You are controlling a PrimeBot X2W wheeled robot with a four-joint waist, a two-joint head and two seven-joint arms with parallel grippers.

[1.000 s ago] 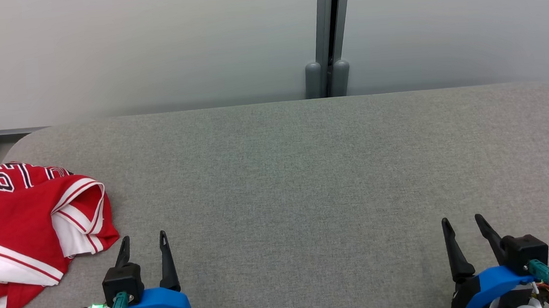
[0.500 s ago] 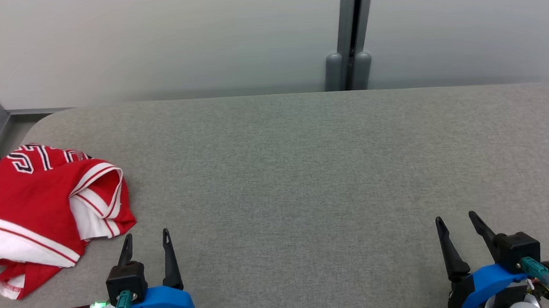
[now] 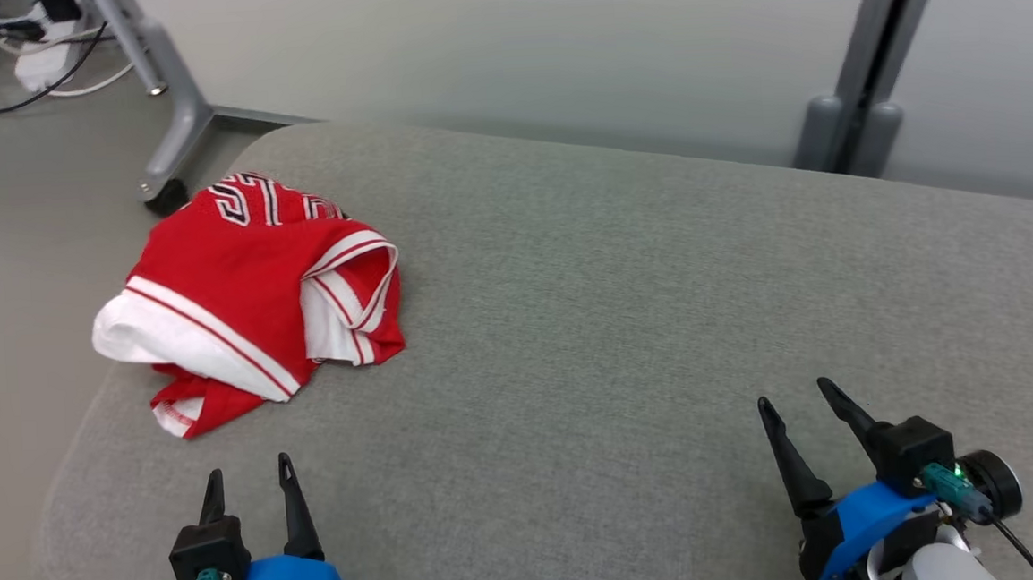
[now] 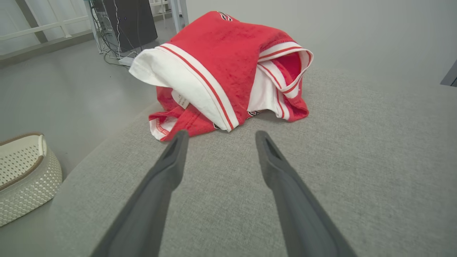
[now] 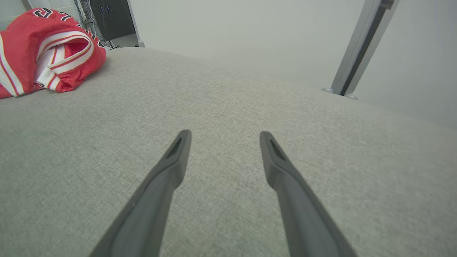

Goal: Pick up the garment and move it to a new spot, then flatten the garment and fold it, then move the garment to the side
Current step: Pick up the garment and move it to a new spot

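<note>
The head view has swung left (the camera, not the cloth); the garment (image 3: pixel 238 280) now lies whole, ahead of the left gripper (image 3: pixel 249 468).

Bare table (image 3: pixel 617 320) lies between the left fingers (image 4: pixel 169 164) and the crumpled garment (image 3: pixel 247 288).

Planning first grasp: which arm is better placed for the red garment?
Left. The open left end effector sits short of the crumpled garment, pointing at it. The right end effector, also open, is far across the grey surface.

Garment (image 3: pixel 247 288): on desk (image 3: pixel 617 320), left end. Left pincer (image 3: pixel 249 466): before it, apart. Right pincer (image 3: pixel 793 391): well right. Basket (image 4: pixel 25 178): on floor (image 4: pixel 71 92), left of desk.
</note>
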